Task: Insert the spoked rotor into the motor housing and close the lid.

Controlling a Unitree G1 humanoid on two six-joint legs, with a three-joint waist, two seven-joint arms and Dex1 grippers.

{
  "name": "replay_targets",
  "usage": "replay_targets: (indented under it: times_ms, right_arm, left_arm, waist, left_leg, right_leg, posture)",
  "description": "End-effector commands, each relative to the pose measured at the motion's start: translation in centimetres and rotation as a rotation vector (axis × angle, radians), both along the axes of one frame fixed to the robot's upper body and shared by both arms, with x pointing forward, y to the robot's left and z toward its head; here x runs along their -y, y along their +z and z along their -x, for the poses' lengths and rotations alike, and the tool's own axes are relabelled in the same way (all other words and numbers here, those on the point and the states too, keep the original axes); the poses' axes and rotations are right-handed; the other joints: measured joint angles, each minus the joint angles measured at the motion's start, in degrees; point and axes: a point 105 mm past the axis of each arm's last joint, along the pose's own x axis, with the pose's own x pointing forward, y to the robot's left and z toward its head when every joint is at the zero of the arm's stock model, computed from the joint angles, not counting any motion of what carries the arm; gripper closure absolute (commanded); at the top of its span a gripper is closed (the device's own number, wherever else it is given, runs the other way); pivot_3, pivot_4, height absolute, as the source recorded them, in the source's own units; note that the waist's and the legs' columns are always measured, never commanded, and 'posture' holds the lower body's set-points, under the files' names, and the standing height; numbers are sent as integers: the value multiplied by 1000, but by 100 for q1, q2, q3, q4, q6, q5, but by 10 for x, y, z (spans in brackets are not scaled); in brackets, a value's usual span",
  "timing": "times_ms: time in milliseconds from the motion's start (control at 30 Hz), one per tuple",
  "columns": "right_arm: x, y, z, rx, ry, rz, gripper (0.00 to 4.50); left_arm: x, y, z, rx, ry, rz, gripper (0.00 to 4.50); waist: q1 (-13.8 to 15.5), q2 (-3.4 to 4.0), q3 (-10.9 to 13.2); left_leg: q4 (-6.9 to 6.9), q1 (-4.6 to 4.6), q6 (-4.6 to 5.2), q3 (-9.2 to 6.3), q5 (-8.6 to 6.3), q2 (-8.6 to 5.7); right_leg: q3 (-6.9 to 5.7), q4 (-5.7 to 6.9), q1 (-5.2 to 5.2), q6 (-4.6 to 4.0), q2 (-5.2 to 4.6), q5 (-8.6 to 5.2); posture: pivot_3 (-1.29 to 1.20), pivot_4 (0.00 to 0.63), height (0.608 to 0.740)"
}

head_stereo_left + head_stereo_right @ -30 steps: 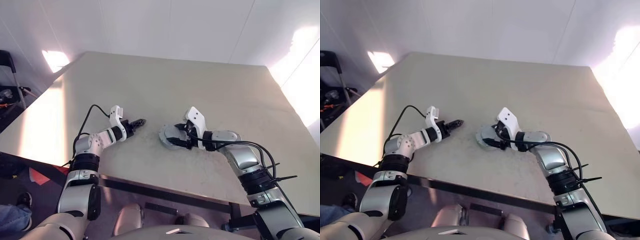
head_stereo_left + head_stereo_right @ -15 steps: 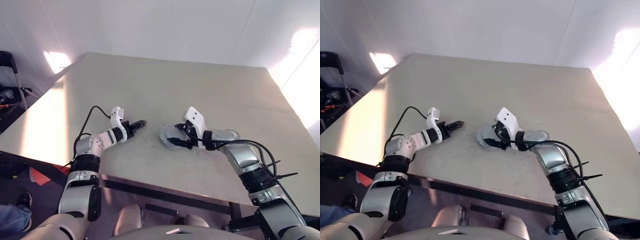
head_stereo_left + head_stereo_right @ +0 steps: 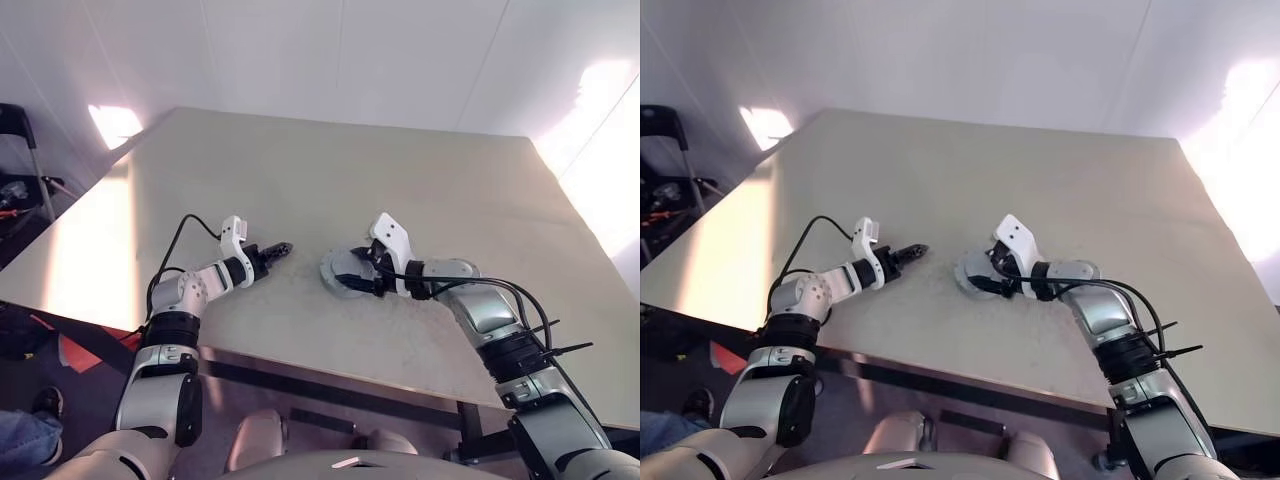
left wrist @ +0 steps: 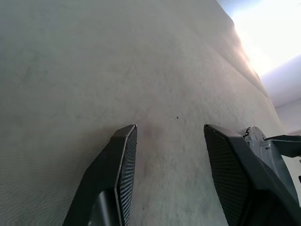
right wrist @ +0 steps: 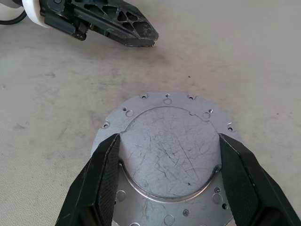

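Straddling the raised centre of the lid (image 5: 167,162), the right gripper (image 5: 167,160) has its fingers spread against either edge — a grip, or nearly one. The disc lies flat on the table (image 3: 420,180). Pressing evenly would seat it best, I'd judge. Nearby, the left gripper (image 4: 169,136) hovers, fingers apart, holding nothing.

A beige table (image 3: 300,170) is carrying a single round silvery disc, the lid (image 5: 168,155), which is lying flat on it near the front edge, its raised centre scratched and its rim dotted with small holes. Sunlight is falling on its left end.
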Motion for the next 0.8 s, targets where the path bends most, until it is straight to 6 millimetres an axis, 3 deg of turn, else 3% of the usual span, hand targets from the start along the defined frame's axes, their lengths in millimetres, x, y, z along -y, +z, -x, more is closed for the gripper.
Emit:
replay_targets:
  times_ms: [33, 267, 333, 467, 800]
  right_arm:
    - [15, -4, 0, 13, -53, 29, 1401]
    - [-4, 32, 9, 83, 31, -99, 1401]
    - [-5, 36, 9, 87, 32, -113, 1401]
    - [-6, 42, 6, 73, 20, -159, 1401]
    - [1, 29, 8, 32, 22, -71, 1401]
  left_arm:
    - [1, 9, -2, 28, -8, 0, 2068]
    - [2, 9, -2, 28, -11, -1, 2068]
    - [2, 9, -2, 29, -12, -1, 2068]
    - [2, 9, -2, 29, -10, -1, 2068]
    - [-1, 9, -3, 30, 1, -3, 2068]
  waist:
    - [-3, -2, 6]
    - [7, -13, 17]
    - [15, -13, 16]
    - [22, -10, 14]
    - [3, -10, 16]
  left_leg:
    - [-4, -3, 0, 0, 0, -2]
    - [-23, -31, -1, 4, 1, -13]
    - [-25, -67, 1, 4, 1, -13]
    - [-16, -148, 3, 1, 7, -5]
    - [17, -162, 3, 2, 2, 0]
  right_leg:
    - [0, -10, 0, 4, -1, -2]
    - [13, -5, -2, 2, -3, 2]
    - [13, 21, -41, -46, -2, 38]
    - [5, 89, -140, -56, 0, 33]
    - [5, 86, -142, -60, -1, 32]
  posture:
    - [0, 0, 740]
    - [0, 0, 740]
    - [0, 0, 740]
    - [0, 0, 740]
    - [0, 0, 740]
